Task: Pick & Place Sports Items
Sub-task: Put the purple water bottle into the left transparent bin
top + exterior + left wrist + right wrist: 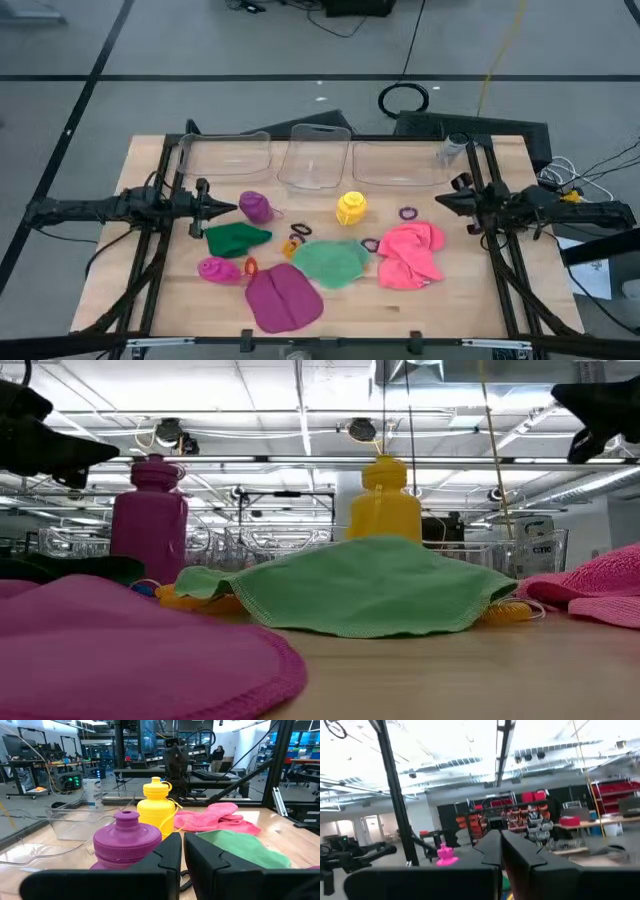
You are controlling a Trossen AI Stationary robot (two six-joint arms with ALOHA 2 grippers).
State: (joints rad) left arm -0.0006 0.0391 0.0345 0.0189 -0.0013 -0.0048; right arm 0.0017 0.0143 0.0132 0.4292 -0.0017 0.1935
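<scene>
A purple bottle [256, 206] and a yellow bottle [351, 208] stand upright mid-table. A magenta bottle [217, 269] lies on its side at the near left. A dark green cloth [237, 238], a light green cloth [331, 262], a pink cloth [410, 254] and a magenta cloth [283, 298] lie flat on the table. Small rings lie among them: orange [300, 232], purple [407, 213]. My left gripper [232, 208] hovers shut beside the purple bottle [125, 840], apart from it. My right gripper [440, 202] hovers shut, right of the pink cloth and tipped upward.
Three clear plastic bins [316, 158] stand in a row along the table's far edge. A black frame runs along the table's left and right sides [160, 240]. Bare wood [430, 310] shows at the near right.
</scene>
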